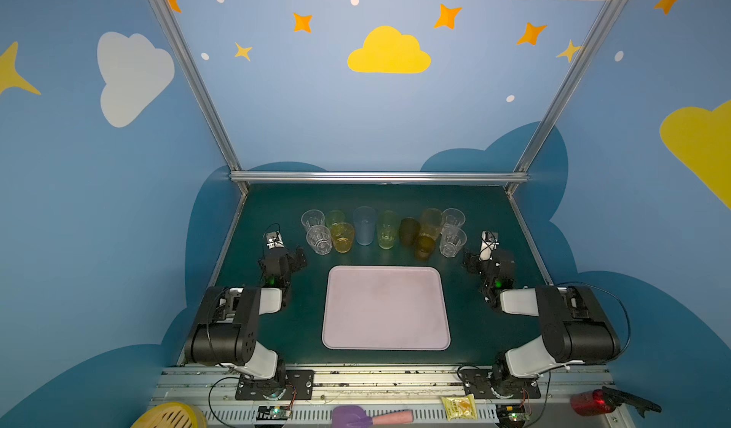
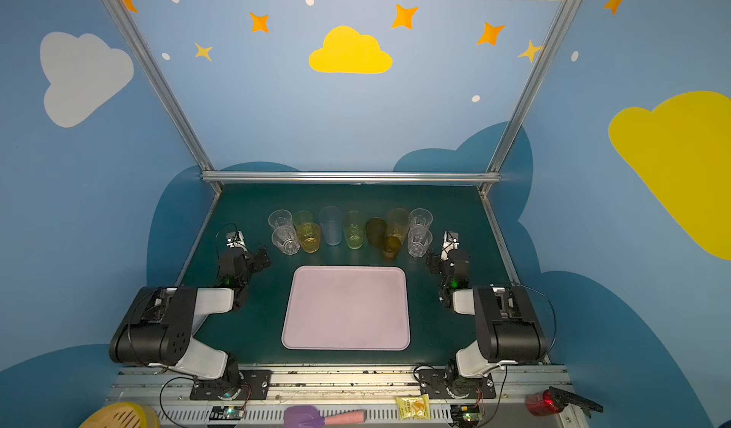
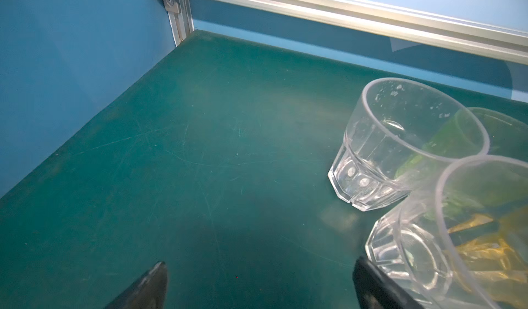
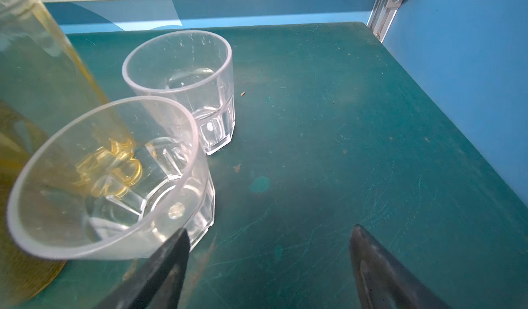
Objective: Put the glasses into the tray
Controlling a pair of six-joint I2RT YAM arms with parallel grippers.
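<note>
Several glasses stand in a row behind the pale pink tray (image 1: 385, 307) (image 2: 346, 307), which holds nothing. The row runs from clear faceted glasses (image 1: 319, 240) on the left, past a tall blue glass (image 1: 364, 226), to clear ones (image 1: 452, 242) on the right. My left gripper (image 1: 281, 256) (image 3: 260, 264) is open beside the left end, one finger close to a clear glass (image 3: 428, 236). At the right end my right gripper (image 1: 490, 258) (image 4: 270, 230) is open too, next to a clear glass (image 4: 108, 179). Nothing lies between either pair of fingers.
An aluminium frame rail (image 1: 377, 176) and blue walls close the table's back and sides. A tall yellow glass (image 4: 34, 79) stands just left of the right-end clear ones. A yellow basket (image 1: 170, 416), a purple spatula (image 1: 368, 416) and a snack packet (image 1: 459, 406) lie on the front rail.
</note>
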